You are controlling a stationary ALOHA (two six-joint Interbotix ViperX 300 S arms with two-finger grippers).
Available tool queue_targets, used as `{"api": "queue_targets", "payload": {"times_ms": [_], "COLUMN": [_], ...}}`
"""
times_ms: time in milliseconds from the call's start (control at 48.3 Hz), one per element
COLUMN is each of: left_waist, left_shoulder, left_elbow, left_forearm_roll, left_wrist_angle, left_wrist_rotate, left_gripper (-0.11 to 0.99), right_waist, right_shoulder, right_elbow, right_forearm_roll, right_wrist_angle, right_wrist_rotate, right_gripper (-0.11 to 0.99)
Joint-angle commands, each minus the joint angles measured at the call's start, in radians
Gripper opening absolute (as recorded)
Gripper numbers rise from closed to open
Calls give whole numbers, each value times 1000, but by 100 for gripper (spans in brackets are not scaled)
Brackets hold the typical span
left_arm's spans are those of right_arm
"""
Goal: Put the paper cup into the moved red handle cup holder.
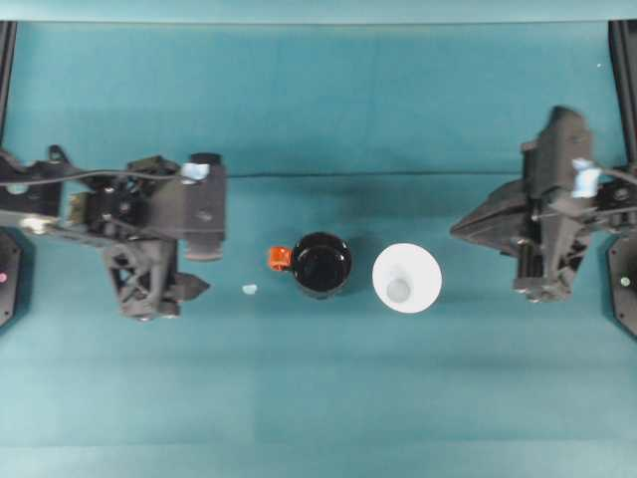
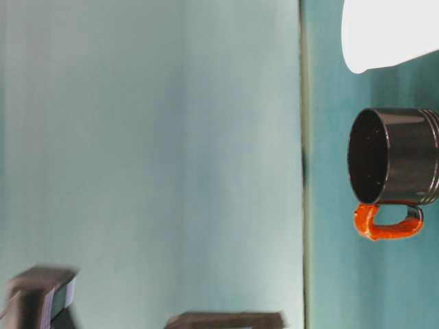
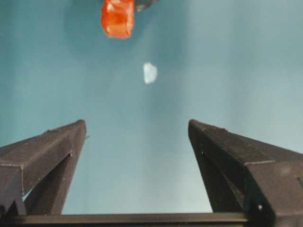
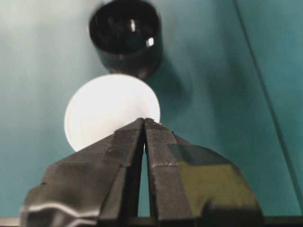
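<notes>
The paper cup (image 1: pixel 407 279) stands upright on the teal table, white, mouth up, just right of the red handle cup holder (image 1: pixel 321 265). The holder is glossy black, and its orange-red handle (image 1: pixel 279 259) points left. Both stand side by side, a small gap apart, in the table-level view: cup (image 2: pixel 391 34), holder (image 2: pixel 394 157). My left gripper (image 3: pixel 137 125) is open and empty, left of the holder, facing the handle (image 3: pixel 117 18). My right gripper (image 4: pixel 144 124) is shut on nothing, hovering right of the cup (image 4: pixel 109 116), with the holder (image 4: pixel 125 38) beyond it.
A small white scrap (image 1: pixel 249 289) lies on the cloth between the left gripper (image 1: pixel 204 269) and the handle. A fold line crosses the cloth behind the cups. The arm bases stand at the left and right table edges.
</notes>
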Motion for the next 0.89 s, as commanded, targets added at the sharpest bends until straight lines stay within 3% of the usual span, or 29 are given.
{"api": "queue_targets", "payload": {"times_ms": [0,331,476,600,766,869], "left_waist": [-5,-6,-6,-6,-6,-6], "left_shoulder": [-51,-69,-67,-66,-66,-63], "left_elbow": [0,3,5,8,18,25], "left_forearm_roll": [3,3,3,3,3,3], "left_wrist_angle": [-8,-9,-9,-15,-32,-44], "left_wrist_rotate": [-5,-2,-3,-5,-14,-20], "left_gripper": [96,96,96,96,96,96], "right_waist": [0,-5,-3,-5,2,6], "right_shoulder": [37,140,192,250,333,387], "right_elbow": [-54,-137,-179,-230,-285,-310], "right_forearm_roll": [2,2,6,23,23,26], "right_wrist_angle": [31,58,97,172,276,313], "right_wrist_rotate": [8,8,8,8,8,8], "right_gripper": [-6,1,10,33,82,98]}}
